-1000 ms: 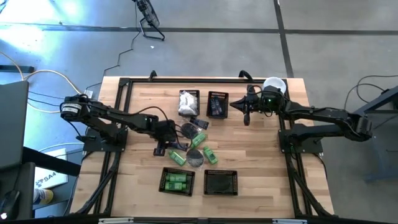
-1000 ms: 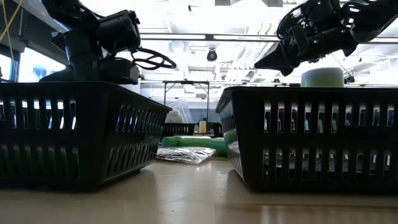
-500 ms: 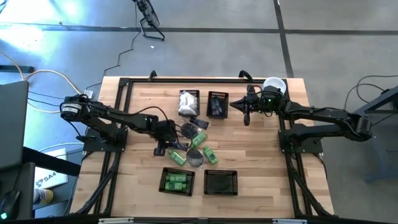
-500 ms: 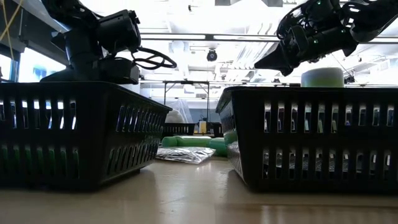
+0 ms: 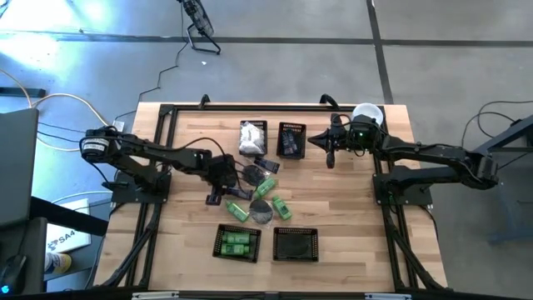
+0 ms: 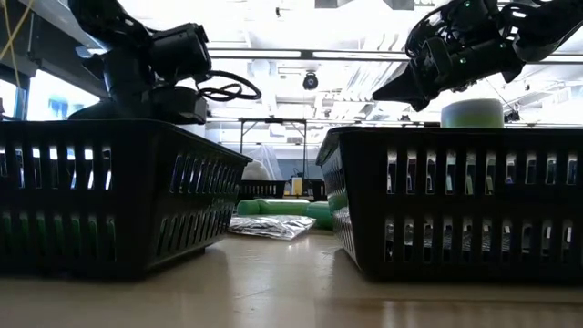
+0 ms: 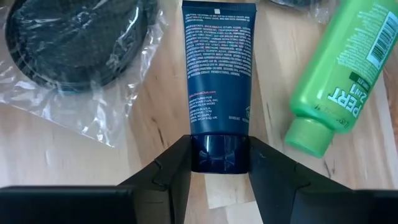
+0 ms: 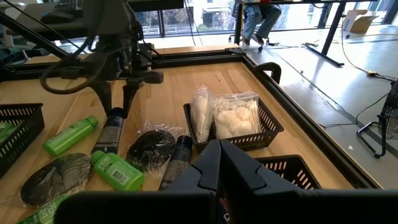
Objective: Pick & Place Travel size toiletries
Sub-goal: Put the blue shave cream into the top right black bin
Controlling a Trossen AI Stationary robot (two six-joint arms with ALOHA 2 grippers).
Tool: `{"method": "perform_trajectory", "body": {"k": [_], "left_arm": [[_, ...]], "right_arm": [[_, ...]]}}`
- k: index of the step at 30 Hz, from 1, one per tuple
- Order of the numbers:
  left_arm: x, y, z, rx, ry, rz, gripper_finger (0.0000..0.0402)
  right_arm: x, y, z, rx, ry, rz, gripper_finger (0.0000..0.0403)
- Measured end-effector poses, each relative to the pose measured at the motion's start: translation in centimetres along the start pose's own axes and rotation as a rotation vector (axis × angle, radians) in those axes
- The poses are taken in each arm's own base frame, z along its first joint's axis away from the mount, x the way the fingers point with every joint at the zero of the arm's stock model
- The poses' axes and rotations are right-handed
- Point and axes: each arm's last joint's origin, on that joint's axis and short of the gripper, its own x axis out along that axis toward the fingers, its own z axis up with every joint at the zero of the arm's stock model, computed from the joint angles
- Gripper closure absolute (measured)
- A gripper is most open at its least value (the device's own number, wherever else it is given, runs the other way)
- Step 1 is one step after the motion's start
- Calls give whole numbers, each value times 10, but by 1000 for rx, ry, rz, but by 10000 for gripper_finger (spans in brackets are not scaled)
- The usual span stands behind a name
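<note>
The toiletries lie loose mid-table: green bottles (image 5: 265, 185), a black disc in clear wrap (image 7: 74, 43), a grey disc (image 5: 261, 212) and a dark blue tube (image 7: 217, 68). My left gripper (image 7: 217, 163) points steeply down at the left of this heap, shut on the tube's cap. A green bottle (image 7: 339, 81) lies right beside the tube. My right gripper (image 5: 331, 155) hangs shut and empty above the table's far right, beside a far basket (image 5: 291, 140). My left gripper pinches the dark blue tube's cap (image 7: 217, 154) between its two fingers, one on each side. The fingers come from above, slanting down from the table's left, in line with the tube. The tube's body (image 8: 109, 134) lies along the table, pointing away from the fingers.
Two black mesh baskets stand far: one with white packets (image 5: 252, 137), one with dark pieces. Two stand near: one holding green bottles (image 5: 237, 243), one beside it (image 5: 296, 244). A pale-green cylinder with a white lid (image 5: 366, 112) stands at the far right.
</note>
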Motion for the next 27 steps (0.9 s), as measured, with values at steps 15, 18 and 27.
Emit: {"method": "perform_trajectory", "body": {"k": [15, 18, 27], "left_arm": [[-15, 41, -13, -59, -86, -155, 268], [-24, 47, -13, -70, -133, -135, 268], [-67, 63, 1, -181, -312, -35, 268]], "right_arm": [[0, 0, 0, 0, 0, 0, 400], [0, 0, 0, -1, -3, 2, 400], [-1, 0, 11, -91, -108, 13, 400]]}}
